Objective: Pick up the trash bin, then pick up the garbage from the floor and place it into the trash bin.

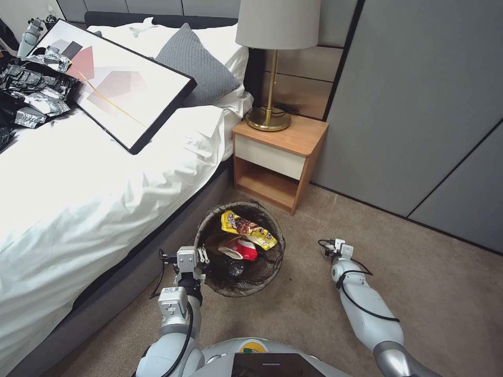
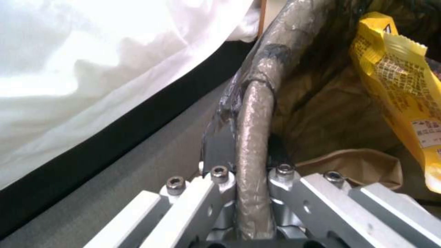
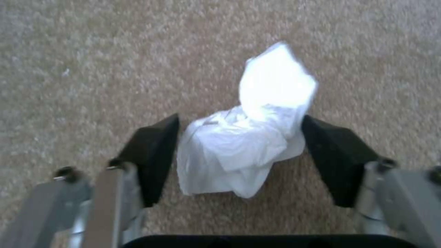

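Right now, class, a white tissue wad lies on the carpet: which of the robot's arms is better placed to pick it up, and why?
The right. The right gripper is open with its fingers either side of the tissue wad, while the left gripper is clamped on the trash bin rim.

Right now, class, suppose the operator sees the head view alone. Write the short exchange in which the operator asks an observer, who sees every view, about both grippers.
Operator: Does the left gripper really hold the bin?
Observer: Yes. The left gripper is shut on the bin's bag-covered rim, one finger inside and one outside.
Operator: What is under the right gripper?
Observer: A white tissue wad lies on the carpet between the open fingers of the right gripper, one finger on either side.
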Robot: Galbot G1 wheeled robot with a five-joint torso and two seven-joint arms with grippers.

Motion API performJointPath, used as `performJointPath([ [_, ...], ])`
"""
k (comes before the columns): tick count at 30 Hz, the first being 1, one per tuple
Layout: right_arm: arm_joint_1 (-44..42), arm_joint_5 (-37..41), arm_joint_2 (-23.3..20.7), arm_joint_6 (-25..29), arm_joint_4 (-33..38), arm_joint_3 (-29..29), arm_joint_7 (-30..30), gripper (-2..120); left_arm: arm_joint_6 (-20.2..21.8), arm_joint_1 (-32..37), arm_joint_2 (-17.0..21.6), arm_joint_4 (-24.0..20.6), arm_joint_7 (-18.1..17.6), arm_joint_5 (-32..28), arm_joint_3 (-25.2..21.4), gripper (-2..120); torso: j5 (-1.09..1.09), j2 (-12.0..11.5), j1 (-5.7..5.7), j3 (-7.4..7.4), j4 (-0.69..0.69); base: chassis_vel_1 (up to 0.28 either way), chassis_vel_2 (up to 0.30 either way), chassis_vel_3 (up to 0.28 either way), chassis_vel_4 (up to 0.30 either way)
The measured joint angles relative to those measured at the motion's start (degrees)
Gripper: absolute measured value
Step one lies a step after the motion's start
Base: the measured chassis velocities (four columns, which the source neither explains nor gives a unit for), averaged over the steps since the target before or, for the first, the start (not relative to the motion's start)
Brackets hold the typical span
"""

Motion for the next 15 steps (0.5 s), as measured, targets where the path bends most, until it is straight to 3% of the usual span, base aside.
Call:
performJointPath([
  [15,-0.2,-0.1,-0.4,1.2,-0.8,0.1,-0.4,5,0.0,0.0,0.0,0.0,0.0,0.0,0.0,0,0.00,0.0,0.00,0.00,0.00,0.000,0.000,0.000,0.000],
])
